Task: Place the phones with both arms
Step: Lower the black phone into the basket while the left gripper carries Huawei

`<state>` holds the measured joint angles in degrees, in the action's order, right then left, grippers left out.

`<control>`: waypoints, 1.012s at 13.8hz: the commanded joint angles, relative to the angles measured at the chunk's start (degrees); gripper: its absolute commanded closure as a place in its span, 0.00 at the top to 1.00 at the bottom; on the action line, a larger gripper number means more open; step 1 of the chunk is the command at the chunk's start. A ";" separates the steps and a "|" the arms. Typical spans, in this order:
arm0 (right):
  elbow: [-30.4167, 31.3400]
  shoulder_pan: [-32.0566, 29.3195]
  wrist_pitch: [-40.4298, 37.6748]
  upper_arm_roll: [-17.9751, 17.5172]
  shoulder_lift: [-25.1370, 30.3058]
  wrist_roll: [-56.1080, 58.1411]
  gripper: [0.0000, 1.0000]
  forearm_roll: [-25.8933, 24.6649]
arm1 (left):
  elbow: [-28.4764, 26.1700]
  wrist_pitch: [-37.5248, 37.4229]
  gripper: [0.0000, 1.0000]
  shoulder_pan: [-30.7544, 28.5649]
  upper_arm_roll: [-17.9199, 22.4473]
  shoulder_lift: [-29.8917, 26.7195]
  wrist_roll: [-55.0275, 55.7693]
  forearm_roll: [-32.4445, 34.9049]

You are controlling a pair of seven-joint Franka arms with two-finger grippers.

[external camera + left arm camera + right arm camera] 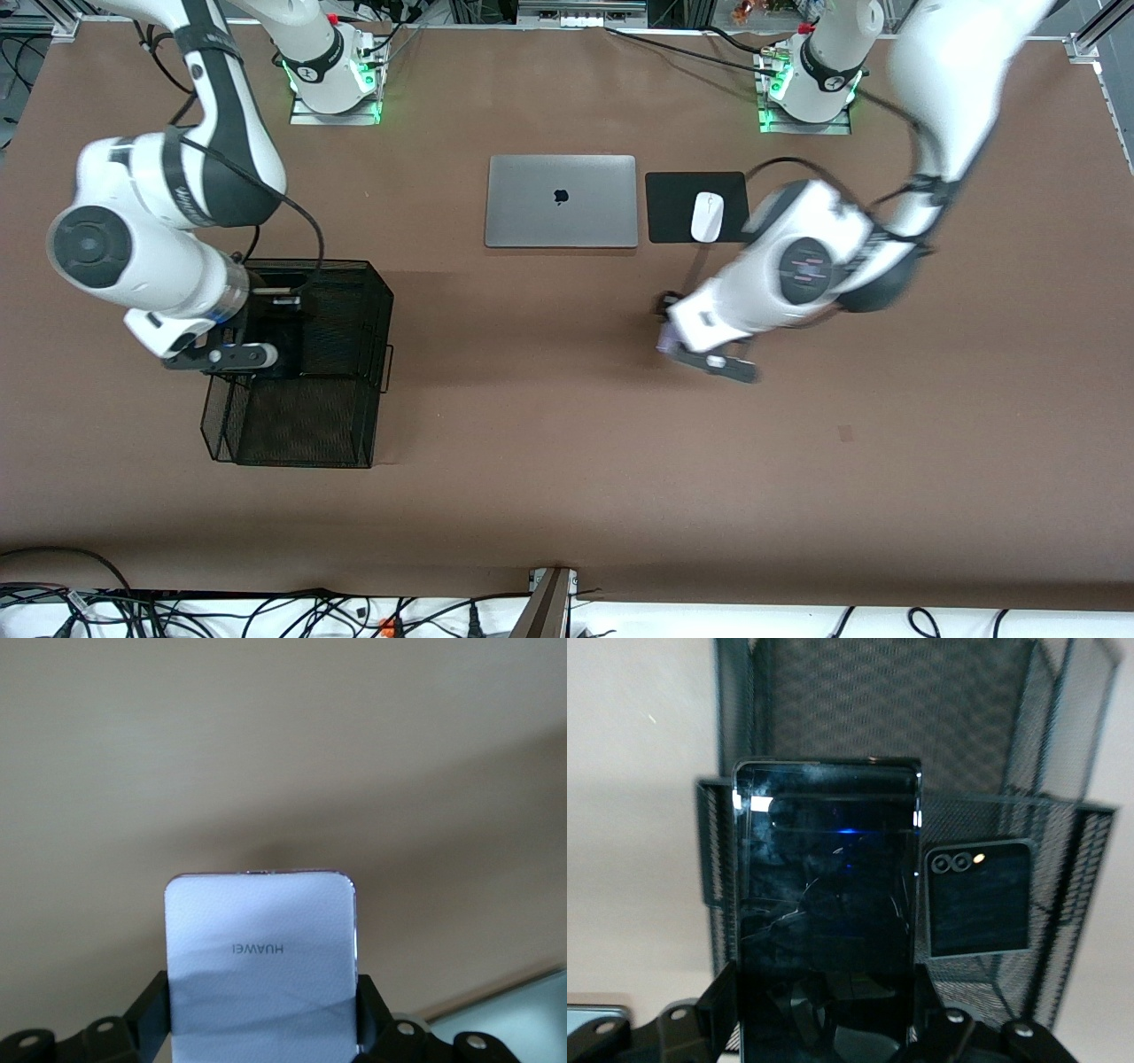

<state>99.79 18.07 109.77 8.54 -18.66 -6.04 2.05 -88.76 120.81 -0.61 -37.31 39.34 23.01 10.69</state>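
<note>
Phones are gripped by their sides: left claw grasps the lilac-white phone; right claw grasps the long black phone over the mesh basket, ready for placing.

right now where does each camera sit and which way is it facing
Front: high across the table, facing both arms, laptop and basket.
Left wrist: on the left arm, looking past its gripper at the lilac phone over bare table.
Right wrist: on the right arm, past its gripper and long phone into the basket.
Shared: front and right wrist show the basket.
</note>
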 commanded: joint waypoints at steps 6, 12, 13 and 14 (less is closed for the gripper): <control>11.21 0.57 8.26 -0.54 1.61 0.33 0.29 1.64 | 3.51 21.47 0.35 29.06 21.82 9.70 20.30 -0.41; 4.72 0.48 6.09 -0.10 0.72 0.42 1.00 1.81 | 2.64 20.62 1.00 30.50 24.48 7.09 20.67 -0.76; 2.88 0.48 4.16 0.07 0.99 0.33 1.00 1.81 | 3.15 16.96 1.00 29.19 24.48 5.59 20.41 -0.59; 0.43 0.48 1.62 0.33 1.08 0.16 1.00 1.81 | 3.42 13.61 1.00 27.87 24.31 3.92 20.32 -0.41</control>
<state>104.35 18.78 115.90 8.54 -18.21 -6.12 2.71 -85.08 140.55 29.31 -13.00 47.68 44.10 10.69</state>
